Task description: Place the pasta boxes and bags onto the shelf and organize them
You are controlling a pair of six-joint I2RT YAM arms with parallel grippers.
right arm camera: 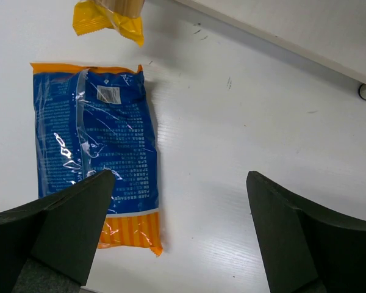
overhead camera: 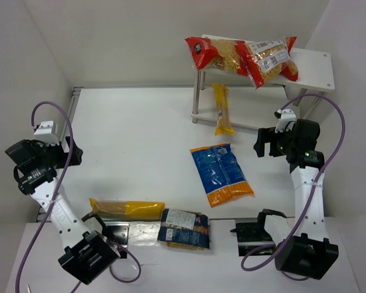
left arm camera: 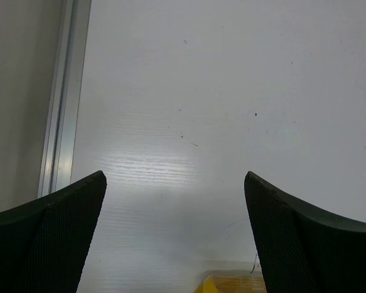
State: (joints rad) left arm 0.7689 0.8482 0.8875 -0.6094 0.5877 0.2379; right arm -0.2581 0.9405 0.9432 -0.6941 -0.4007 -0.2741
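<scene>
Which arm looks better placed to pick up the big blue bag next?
Right. The right gripper hovers open just beside the blue bag, and the shelf stands on that side too. The left gripper is much farther away.

blue-and-orange bag [right arm camera: 96, 152]: glossy crinkled plastic | table [left arm camera: 232, 91]: smooth white, faint sheen

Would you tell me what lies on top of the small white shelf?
Three red-ended clear pasta bags lie on its top board; the board under them is covered.
</scene>
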